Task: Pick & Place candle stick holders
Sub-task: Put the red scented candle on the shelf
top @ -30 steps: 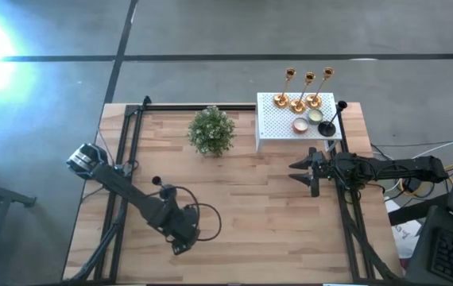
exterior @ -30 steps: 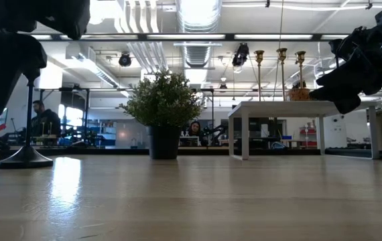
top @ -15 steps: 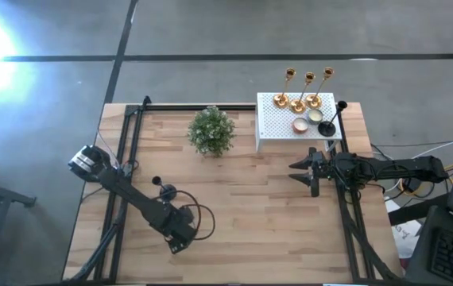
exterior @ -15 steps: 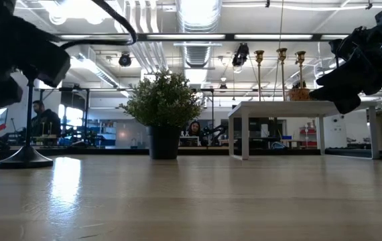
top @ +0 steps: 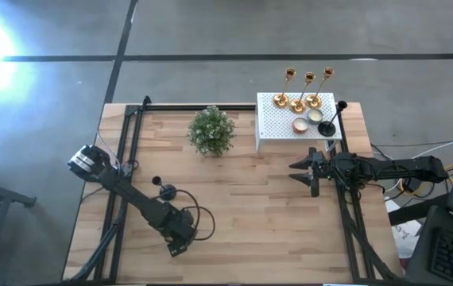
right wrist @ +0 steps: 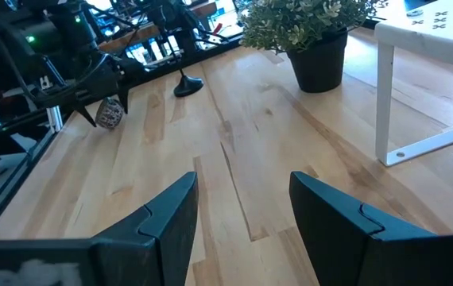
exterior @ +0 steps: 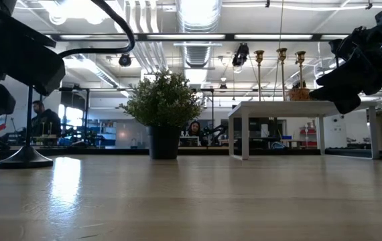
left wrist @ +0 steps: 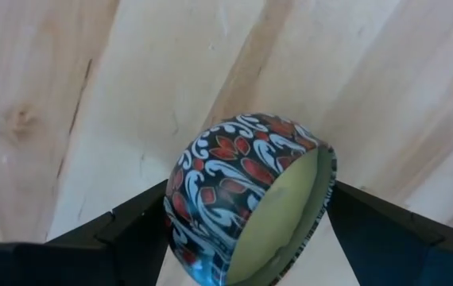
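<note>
My left gripper (top: 176, 240) is at the near left of the table, pointing steeply down and shut on a round candle tin (left wrist: 246, 199) patterned in black, red and white, with pale wax inside. The right wrist view also shows that tin (right wrist: 110, 113). A black candle stick holder (top: 165, 191) stands on its round base just beyond that gripper. Three gold candle stick holders (top: 298, 102) and another black one (top: 327, 127) stand on the white perforated box (top: 278, 131). My right gripper (top: 294, 171) hovers open and holds nothing, in front of the box. My left gripper pinches the tin between its two fingers. One finger (left wrist: 127, 226) is on the patterned side wall (left wrist: 180, 210), the other (left wrist: 362, 222) on the opposite side by the rim (left wrist: 327, 187). The fingers come from above. The tin sits tilted, wax face turned sideways, seemingly just clear of the table.
A bushy potted plant (top: 211, 130) stands at the far middle of the table. Two small round candles (top: 307, 121) lie on the box beside the holders. Bare wood (top: 250, 214) stretches between the two arms. Black frame rails (top: 123, 159) run along the left and right sides.
My left gripper has sunk toward the table with the tin and tipped to point more steeply down. In the low view the tin has slipped out of the picture at the left. The gripper's gap is unchanged.
</note>
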Tool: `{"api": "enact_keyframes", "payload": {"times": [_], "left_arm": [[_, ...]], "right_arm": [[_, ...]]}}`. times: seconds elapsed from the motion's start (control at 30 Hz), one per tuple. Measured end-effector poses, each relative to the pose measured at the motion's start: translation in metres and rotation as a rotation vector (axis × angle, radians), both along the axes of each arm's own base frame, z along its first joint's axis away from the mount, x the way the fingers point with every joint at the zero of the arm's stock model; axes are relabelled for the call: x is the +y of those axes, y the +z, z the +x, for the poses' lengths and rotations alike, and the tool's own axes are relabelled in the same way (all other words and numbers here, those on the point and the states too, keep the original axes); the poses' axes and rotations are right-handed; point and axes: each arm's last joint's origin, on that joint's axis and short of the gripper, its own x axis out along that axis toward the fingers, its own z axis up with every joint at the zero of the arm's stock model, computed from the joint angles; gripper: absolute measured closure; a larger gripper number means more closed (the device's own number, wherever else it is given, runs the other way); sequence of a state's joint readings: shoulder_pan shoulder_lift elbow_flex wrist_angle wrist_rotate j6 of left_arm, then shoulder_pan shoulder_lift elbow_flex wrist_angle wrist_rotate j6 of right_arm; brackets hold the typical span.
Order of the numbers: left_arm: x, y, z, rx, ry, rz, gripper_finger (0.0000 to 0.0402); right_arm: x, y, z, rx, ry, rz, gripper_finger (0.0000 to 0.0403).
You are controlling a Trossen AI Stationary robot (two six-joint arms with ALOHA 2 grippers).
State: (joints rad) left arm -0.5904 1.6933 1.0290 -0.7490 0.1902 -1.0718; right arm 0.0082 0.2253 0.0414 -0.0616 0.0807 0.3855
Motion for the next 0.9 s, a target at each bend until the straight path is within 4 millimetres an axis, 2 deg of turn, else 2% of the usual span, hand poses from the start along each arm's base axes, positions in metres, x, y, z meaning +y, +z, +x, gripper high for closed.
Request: {"api": "enact_keyframes", "payload": {"times": [0.6,0.9], "left_arm": [[0.005,0.014,0.0,0.026,-0.034,0.023,0.0083],[0.013,0.014,0.001,0.043,0.022,0.075,0.0083]], "right_arm": [[0.0,0.0,0.0,0.0,0.0,0.0,0.0211],[0.0,0.001,0.0,-0.013,0.0,0.0,0.0211]]}}
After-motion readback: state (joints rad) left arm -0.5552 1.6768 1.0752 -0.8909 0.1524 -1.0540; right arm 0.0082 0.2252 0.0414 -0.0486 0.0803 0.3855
